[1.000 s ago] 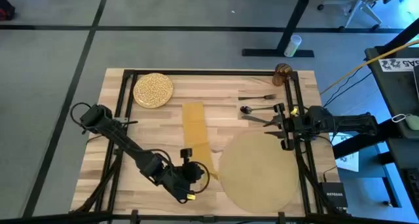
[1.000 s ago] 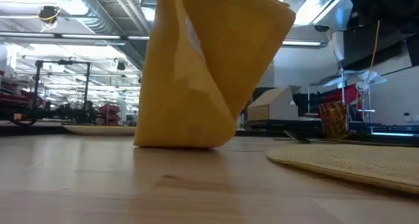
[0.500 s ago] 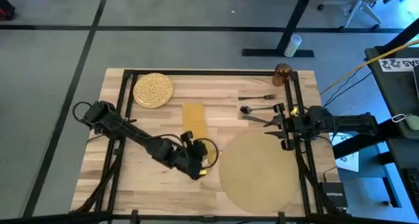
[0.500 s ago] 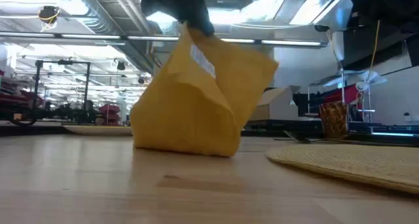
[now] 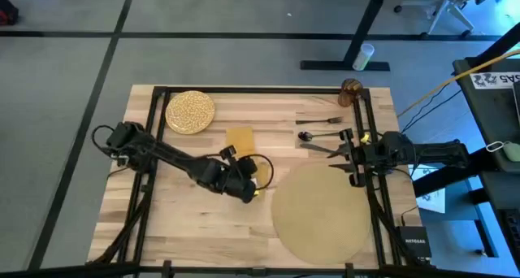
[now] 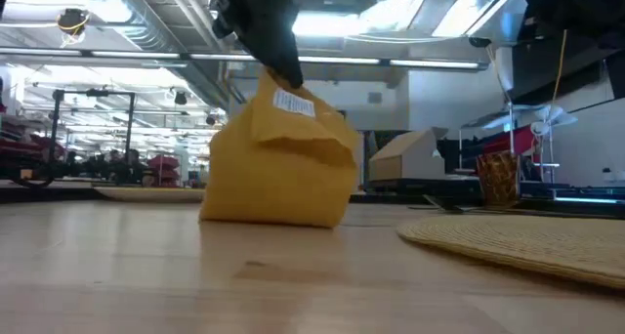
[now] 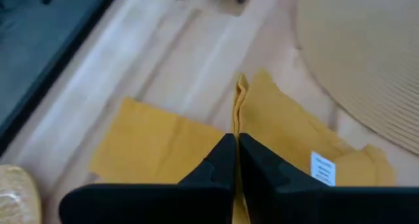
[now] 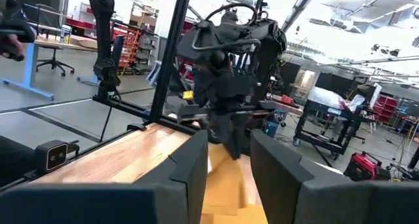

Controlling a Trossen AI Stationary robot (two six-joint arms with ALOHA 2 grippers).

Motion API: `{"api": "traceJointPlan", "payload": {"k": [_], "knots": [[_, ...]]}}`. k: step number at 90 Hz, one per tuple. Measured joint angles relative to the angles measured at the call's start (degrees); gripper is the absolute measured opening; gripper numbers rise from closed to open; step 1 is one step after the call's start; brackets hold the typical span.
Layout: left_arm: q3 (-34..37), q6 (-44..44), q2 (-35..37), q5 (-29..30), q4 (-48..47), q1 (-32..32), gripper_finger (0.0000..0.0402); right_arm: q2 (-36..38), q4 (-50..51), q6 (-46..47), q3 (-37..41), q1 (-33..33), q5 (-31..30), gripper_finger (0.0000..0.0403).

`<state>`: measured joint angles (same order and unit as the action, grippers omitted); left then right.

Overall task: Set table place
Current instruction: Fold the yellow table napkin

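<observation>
Near the middle of the light butcher-block wooden table [image 5: 187,217], your left gripper [image 5: 249,183] pinches a raised fold of the mustard-yellow rectangular cloth napkin [image 6: 278,163], its two dark fingers [image 7: 219,164] pressed together on the fabric. The napkin is bunched beneath it, a white tag facing up, its far end lying flat on the wood. Just beside it lies the large round tan woven placemat [image 5: 321,213], bare. At the placemat's far right edge your right gripper [image 5: 340,150] waits with its fingers parted, gripping nothing, by the dark metal cutlery [image 5: 318,136]. At the far edge sit the round yellow-speckled plate [image 5: 189,111] and the small amber glass [image 5: 350,89].
</observation>
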<state>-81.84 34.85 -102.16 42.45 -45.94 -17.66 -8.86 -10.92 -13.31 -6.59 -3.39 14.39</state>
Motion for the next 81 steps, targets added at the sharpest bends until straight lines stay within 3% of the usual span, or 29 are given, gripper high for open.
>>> {"api": "traceJointPlan", "payload": {"k": [43, 81], "knots": [[0.0, 1.8, 0.4, 3.1, -8.1, 7.0, 0.0, 0.0, 0.4, 0.2, 0.0, 0.0, 0.2, 0.0099], [0.7, -2.4, 0.5, 2.4, -7.1, 12.8, 0.0, 0.0, 0.4, 0.2, 0.0, 0.0, 0.3, 0.0099]]}}
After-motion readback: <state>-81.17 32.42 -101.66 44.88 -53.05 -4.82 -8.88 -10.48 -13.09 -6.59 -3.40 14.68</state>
